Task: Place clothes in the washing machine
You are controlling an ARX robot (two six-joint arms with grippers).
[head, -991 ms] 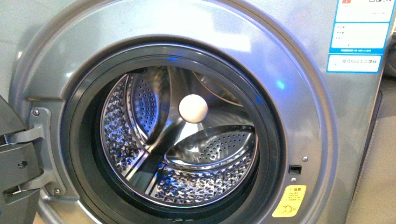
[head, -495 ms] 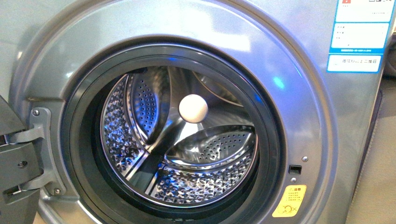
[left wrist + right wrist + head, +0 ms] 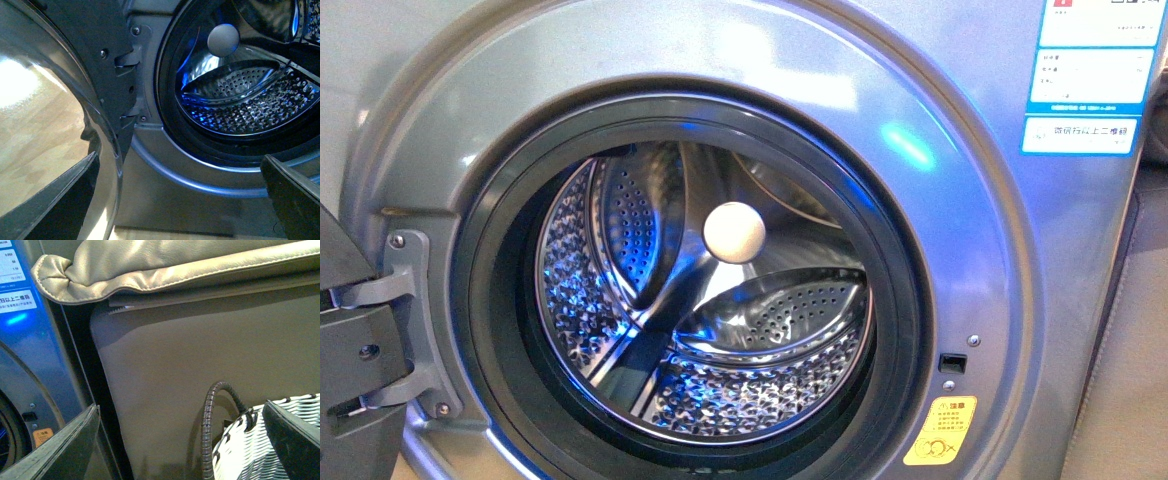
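At the far left of the front view, the dark grey door (image 3: 350,340) stands swung open on its grey metal hinge (image 3: 405,320). Next comes the silver-grey front-loading washing machine (image 3: 960,250), with a round dark rubber gasket (image 3: 490,300) ringing the perforated steel drum (image 3: 740,390). A cream round hub (image 3: 734,232) sits at the drum's back (blue light glints on the steel). Right of the porthole are a yellow warning sticker (image 3: 940,430) low down and blue-white labels (image 3: 1090,75) high up.

The left gripper (image 3: 179,156) hangs before the porthole, beside the open door, its jaws spread with nothing between them. The right gripper (image 3: 180,404), jaws likewise spread wide and bare, faces a brown-grey upholstered panel (image 3: 200,340) beside the machine, under a beige leather cushion (image 3: 175,260). Close by it is a white-and-black woven basket (image 3: 260,450). I cannot tell where the clothes lie.
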